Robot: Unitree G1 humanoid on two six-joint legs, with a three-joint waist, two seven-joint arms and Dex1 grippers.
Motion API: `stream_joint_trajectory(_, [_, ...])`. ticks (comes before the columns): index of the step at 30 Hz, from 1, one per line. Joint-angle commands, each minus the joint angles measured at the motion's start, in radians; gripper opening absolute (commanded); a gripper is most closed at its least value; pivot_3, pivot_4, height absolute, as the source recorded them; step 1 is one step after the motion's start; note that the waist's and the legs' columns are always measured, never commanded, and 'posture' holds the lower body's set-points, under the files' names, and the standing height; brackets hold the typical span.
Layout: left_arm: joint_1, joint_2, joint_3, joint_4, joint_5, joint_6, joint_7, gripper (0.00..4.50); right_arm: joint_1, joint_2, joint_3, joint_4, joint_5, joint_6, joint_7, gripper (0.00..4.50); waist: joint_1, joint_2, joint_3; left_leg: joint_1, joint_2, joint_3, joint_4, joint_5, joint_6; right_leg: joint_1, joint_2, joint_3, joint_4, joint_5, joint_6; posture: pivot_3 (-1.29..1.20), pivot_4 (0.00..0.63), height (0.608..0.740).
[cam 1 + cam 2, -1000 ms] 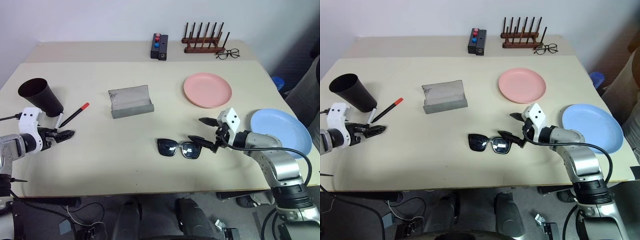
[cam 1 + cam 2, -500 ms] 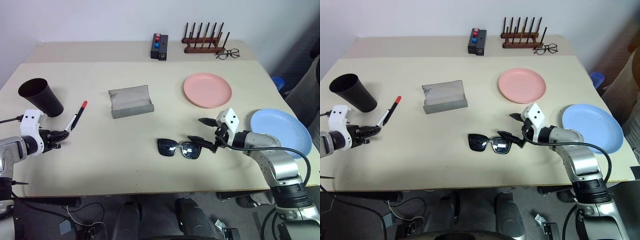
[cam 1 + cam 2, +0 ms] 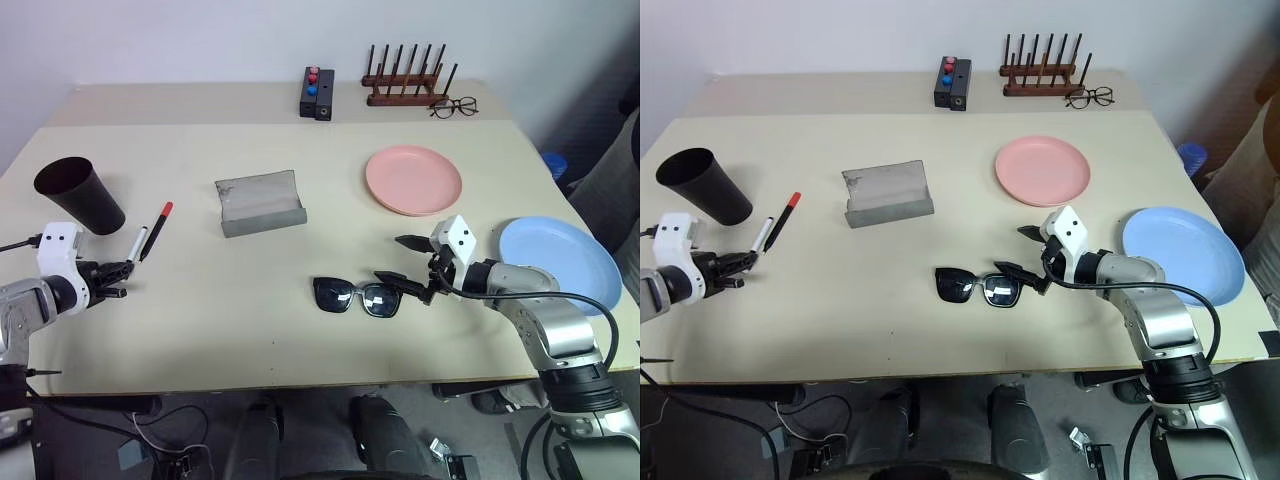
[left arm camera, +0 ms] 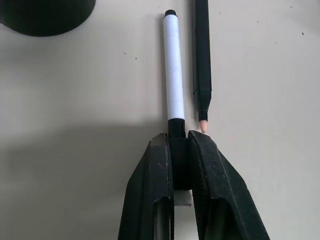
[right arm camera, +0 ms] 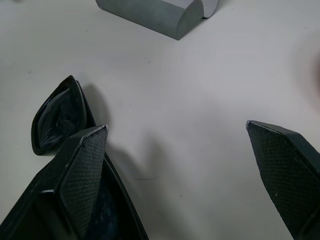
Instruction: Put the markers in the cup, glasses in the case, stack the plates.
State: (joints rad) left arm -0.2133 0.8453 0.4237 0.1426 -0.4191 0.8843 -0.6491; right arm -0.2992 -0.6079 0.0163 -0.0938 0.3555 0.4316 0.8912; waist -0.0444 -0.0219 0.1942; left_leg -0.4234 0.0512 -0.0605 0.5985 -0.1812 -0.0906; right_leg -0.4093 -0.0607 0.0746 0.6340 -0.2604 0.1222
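Observation:
My left gripper (image 4: 178, 141) is shut on the black cap end of the white marker (image 4: 174, 70), which lies on the table pointing past the right of the dark cup (image 3: 78, 195). The black marker with the red cap (image 3: 155, 228) lies close alongside the white one. Black sunglasses (image 3: 358, 296) rest at the table's front middle. My right gripper (image 3: 392, 260) stands open at their right end, one finger (image 5: 82, 170) over the right lens. The grey case (image 3: 260, 203) stands open in the middle. Further right are the pink plate (image 3: 414, 180) and the blue plate (image 3: 560, 252), apart from each other.
At the far edge stand a small black box with red and blue buttons (image 3: 319, 93), a wooden peg rack (image 3: 408, 85) and wire-framed eyeglasses (image 3: 455, 107). The blue plate sits close to the table's right edge.
My left gripper has closed on the white marker's cap. Both markers swung to lie more parallel, further from the cup's base. The right arm has stayed still.

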Motion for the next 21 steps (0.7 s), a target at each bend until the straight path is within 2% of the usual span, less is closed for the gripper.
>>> stream_joint_trajectory(1, [0.048, -0.001, 0.087, -0.144, -0.037, 0.002, 0.015, 0.04, -0.011, -0.004, -0.016, -0.034, 0.012, -0.009, 0.005, 4.50, 0.000, 0.000, 0.000, 0.000, 0.000, 0.000, 0.000, 0.000, 0.000, 0.000, 0.000, 0.000, 0.000, 0.000, 0.000, 0.00, 0.150, 0.740])
stream_joint_trajectory(7, [0.126, -0.062, 0.188, -0.355, -0.088, -0.090, 0.028, 0.04, -0.017, -0.003, 0.014, -0.132, 0.090, 0.062, 0.068, 4.50, 0.002, 0.000, 0.000, 0.000, 0.000, 0.000, 0.000, 0.000, 0.000, 0.000, 0.000, 0.000, 0.000, 0.000, 0.000, 0.00, 0.150, 0.740])
stream_joint_trajectory(10, [0.116, -0.108, 0.209, -0.405, -0.093, -0.139, 0.070, 0.04, -0.048, 0.026, 0.054, -0.183, 0.109, 0.077, 0.079, 4.50, 0.002, 0.000, 0.000, 0.000, 0.000, 0.000, 0.000, 0.000, 0.000, 0.000, 0.000, 0.000, 0.000, 0.000, 0.000, 0.00, 0.150, 0.740])
stream_joint_trajectory(15, [0.038, -0.158, 0.230, -0.395, -0.093, -0.198, 0.163, 0.04, -0.134, 0.135, 0.121, -0.207, 0.111, 0.053, 0.053, 4.50, 0.001, -0.001, 0.000, 0.000, 0.000, 0.000, 0.000, 0.000, 0.000, 0.000, 0.000, 0.000, 0.000, 0.000, 0.000, 0.00, 0.150, 0.740])
stream_joint_trajectory(21, [-0.119, -0.166, 0.208, -0.286, -0.036, -0.304, 0.292, 0.04, -0.269, 0.277, 0.212, -0.091, 0.027, -0.048, 0.023, 4.50, 0.002, -0.001, 0.000, 0.000, 0.000, 0.000, 0.000, 0.000, -0.001, 0.001, 0.001, 0.000, 0.000, 0.001, 0.001, 0.00, 0.150, 0.740])
